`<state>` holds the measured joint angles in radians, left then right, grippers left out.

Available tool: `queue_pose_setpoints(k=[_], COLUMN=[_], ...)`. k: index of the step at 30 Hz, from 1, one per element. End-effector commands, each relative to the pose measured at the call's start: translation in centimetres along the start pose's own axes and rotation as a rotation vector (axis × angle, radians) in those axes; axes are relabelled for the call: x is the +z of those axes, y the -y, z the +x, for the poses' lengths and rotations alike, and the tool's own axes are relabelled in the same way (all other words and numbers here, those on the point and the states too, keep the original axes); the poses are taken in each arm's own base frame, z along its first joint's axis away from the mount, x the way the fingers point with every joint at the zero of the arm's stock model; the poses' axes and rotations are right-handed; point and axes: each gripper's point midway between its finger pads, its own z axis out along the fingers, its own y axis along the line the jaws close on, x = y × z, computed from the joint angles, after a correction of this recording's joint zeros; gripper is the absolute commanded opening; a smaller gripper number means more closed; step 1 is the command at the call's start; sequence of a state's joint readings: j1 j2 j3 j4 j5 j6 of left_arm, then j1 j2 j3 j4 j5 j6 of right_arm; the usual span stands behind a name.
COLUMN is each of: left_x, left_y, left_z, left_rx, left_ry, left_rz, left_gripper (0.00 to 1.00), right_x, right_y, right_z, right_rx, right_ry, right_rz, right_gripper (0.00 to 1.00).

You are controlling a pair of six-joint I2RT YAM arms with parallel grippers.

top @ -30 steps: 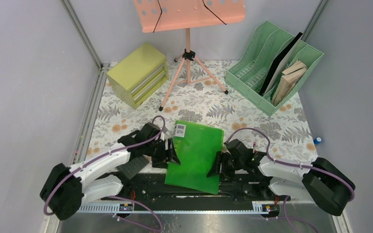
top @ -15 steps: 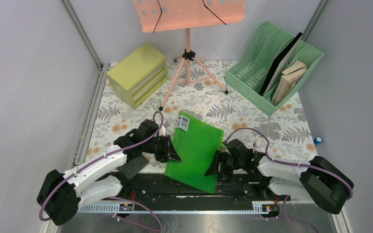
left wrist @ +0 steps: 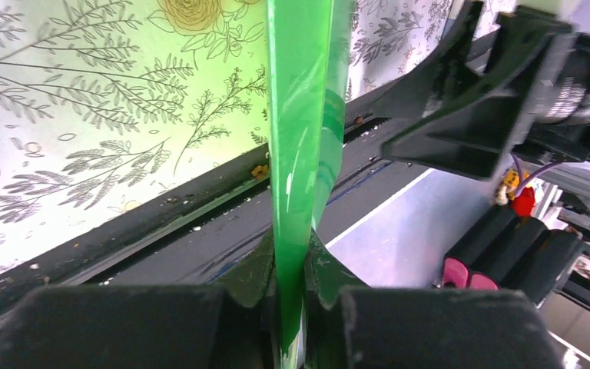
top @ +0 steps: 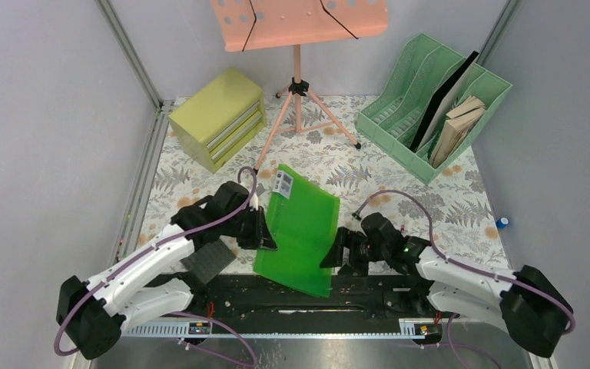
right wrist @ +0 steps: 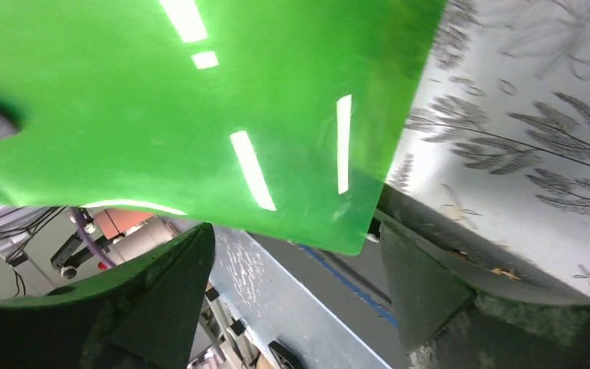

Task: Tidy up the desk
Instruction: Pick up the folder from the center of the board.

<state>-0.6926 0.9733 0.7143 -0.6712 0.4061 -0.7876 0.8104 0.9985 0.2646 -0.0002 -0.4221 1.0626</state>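
1. The left gripper (left wrist: 292, 270) is pinched hard on the left edge of the green folder (top: 299, 227). From the wrist, the thin plastic runs straight out from between its fingers.
2. The right gripper (right wrist: 292, 269) stands wide and holds nothing. The folder's right-hand corner hangs just above the gap between its fingers.
3. The folder is tilted off the surface, with the held edge seemingly the raised one. It sits over the middle of the near edge of the desk (top: 399, 177), and its lowest corner reaches out over the black rail (top: 376, 296) there.
4. The desk lies flat under all of it, its fern-print top bare to the right of the folder and along the left edge.
5. What worries me is that one narrow pinch carries a broad, floppy sheet. A quick swing could make it sag, twist or slide free. If the right fingers close or rise, they could catch that hanging corner.
6. Farther out, the pink music stand (top: 298, 100) spreads its tripod legs over the middle of the far half. A trailing folder corner could hook one.
7. The mint file organizer (top: 388, 132) fills the far right corner and its left slots look free. The olive drawer cabinet (top: 215, 115) sits at the far left. The clearest room lies along the right side.
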Motion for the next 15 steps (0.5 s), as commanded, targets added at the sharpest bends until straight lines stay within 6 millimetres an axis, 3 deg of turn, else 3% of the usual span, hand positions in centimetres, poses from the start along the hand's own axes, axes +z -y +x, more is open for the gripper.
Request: queue_pose_setpoints(k=[1,9,15], left_x=[-2.8,-7.3,-9.2], left_y=[0.2,2.6,5.0], left_z=[-2.0,-2.6,-0.8], left_rx=[0.118,0.198,0.288], left_ry=[0.132,0.297,0.238], left_rz=[-0.055,0.051,0.164], left_gripper=[0.00,0.00,0.00], right_x=[-2.4,-5.8,-8.9], right_y=[-3.7,-8.7,-10.5], right_z=[-2.2,-4.0,-6.8], right_rx=[-0.118,-0.174,-0.179], right_ry=[0.101,0.101,0.135], right_rz=[-0.042,-0.183,-0.289], right_gripper=[0.89,0.94,0.94])
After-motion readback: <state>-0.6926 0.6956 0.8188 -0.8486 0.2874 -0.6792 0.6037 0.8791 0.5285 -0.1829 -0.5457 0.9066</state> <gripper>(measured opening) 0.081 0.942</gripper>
